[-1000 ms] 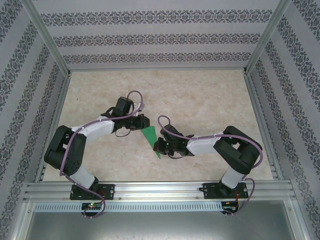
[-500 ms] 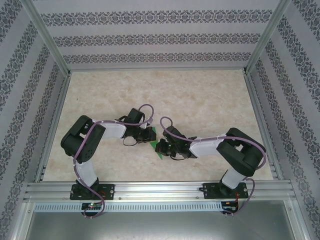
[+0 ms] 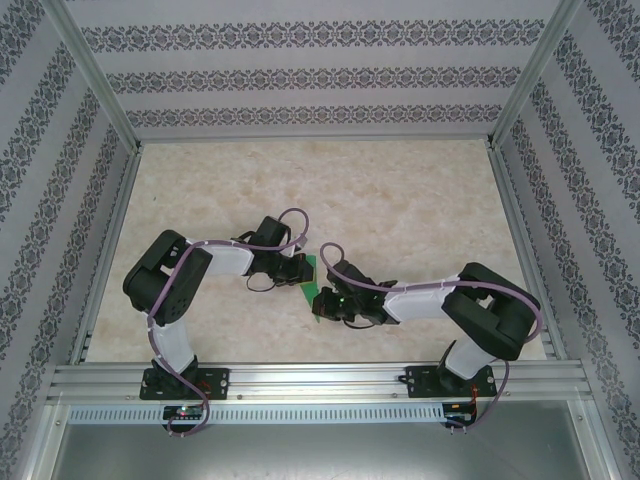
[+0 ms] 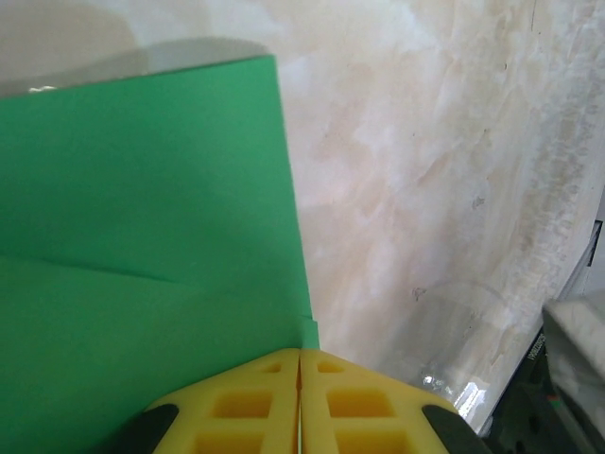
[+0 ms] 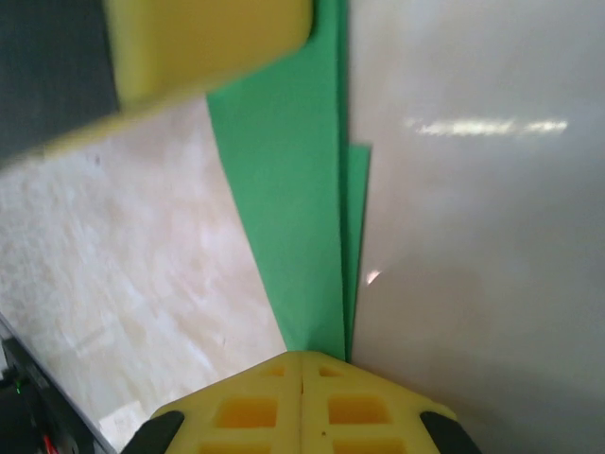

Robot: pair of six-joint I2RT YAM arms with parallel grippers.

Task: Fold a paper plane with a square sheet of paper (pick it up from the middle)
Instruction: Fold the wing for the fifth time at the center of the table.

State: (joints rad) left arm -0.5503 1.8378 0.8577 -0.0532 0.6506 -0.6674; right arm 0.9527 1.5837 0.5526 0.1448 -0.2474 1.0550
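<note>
Within the last second our left arm (image 3: 200, 262) has come down beside the right. The green paper (image 4: 142, 236), then an open triangle between them near the middle of the table (image 3: 400, 200), now shows from above as mere slivers, and we judge a crease is being pinched. The left gripper (image 4: 300, 355) and right gripper (image 5: 302, 357) each have their yellow fingers closed flat on an edge of it. The paper is plain, already layered in flaps, and narrows towards the right fingertips.
</note>
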